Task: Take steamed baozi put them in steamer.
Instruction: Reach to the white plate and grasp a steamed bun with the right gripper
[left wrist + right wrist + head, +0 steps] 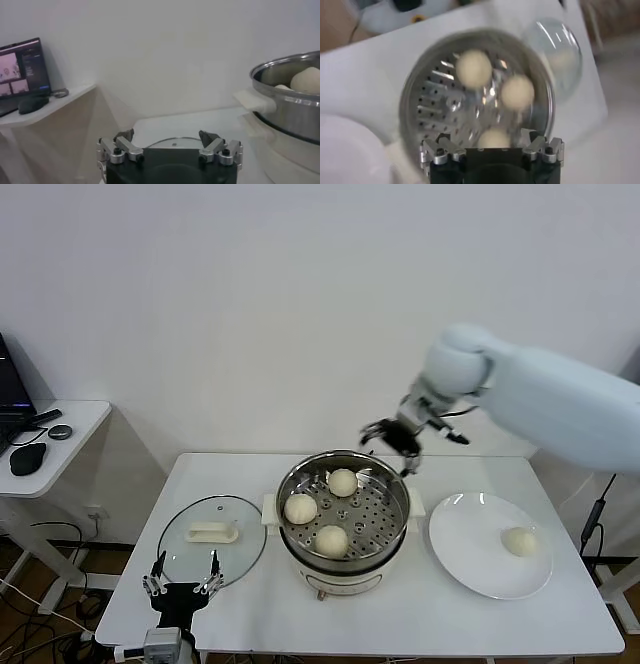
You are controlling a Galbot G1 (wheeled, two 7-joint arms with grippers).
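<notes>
Three baozi in the steamer (343, 514), one on the plate (488, 546).
My right claw (392, 436) hangs wide open and empty above them; left claw (182, 581) open, empty; no writing legible.

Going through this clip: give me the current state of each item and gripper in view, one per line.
steamer: uncovered, three buns on its perforated tray.
baozi in the steamer: three, lying apart.
last baozi: on the plate, not yet moved.
plate: holds that one bun.
glass lid: off, flat on the table left of the steamer.
right gripper: open, empty, above the steamer's far rim.
left gripper: open, empty, parked near the lid.
</notes>
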